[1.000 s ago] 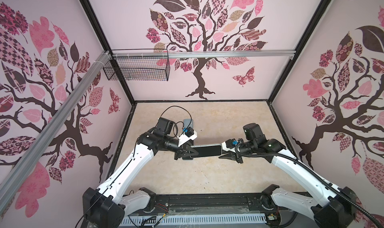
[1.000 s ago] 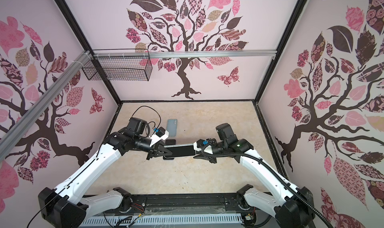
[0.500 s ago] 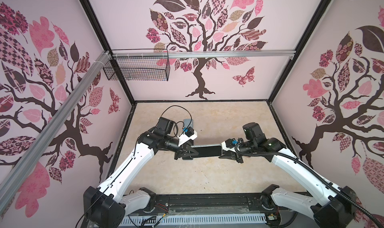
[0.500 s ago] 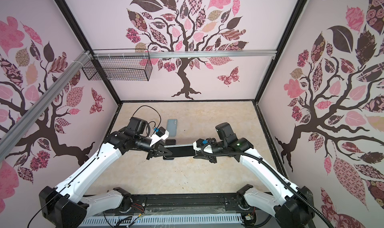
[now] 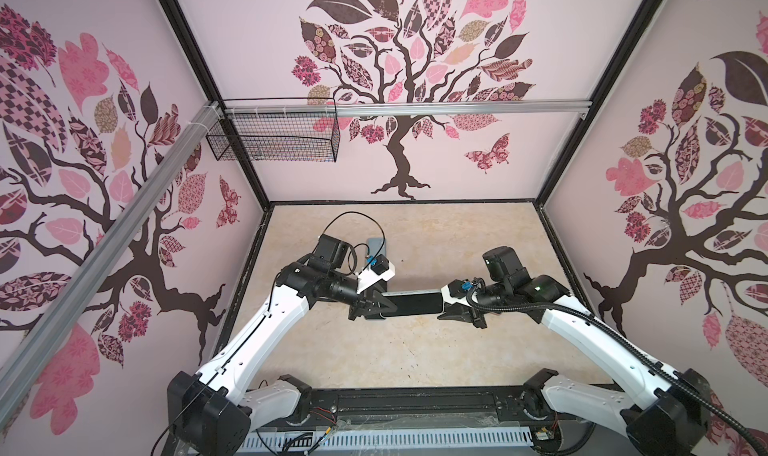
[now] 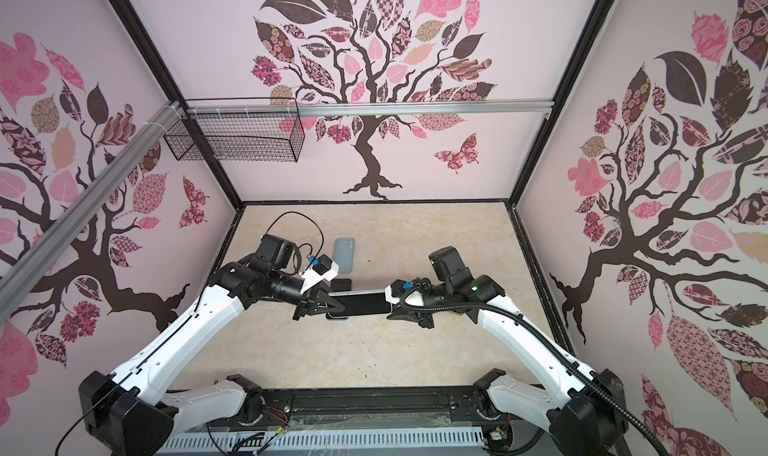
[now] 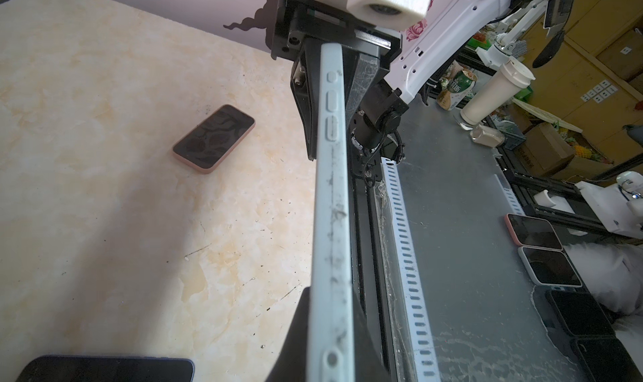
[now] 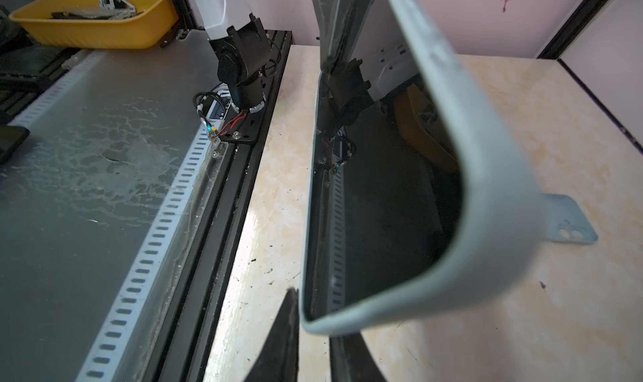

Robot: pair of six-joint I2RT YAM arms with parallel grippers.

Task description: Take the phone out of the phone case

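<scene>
Hardly a shift: left pincer (image 5: 384, 306) clamps the phone case (image 7: 330, 195), right pincer is part open at its other end; next, peel the phone (image 5: 413, 303) out.

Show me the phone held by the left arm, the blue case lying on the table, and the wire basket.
held phone (image 5: 415, 304): in a top view, on its dark screen.
blue case (image 6: 344, 255): in a top view, middle of its back.
wire basket (image 5: 274, 142): in a top view, on its front mesh.

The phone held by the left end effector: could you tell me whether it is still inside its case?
Still in: the phone has the pale blue case rim wrapped round its dark screen.
</scene>
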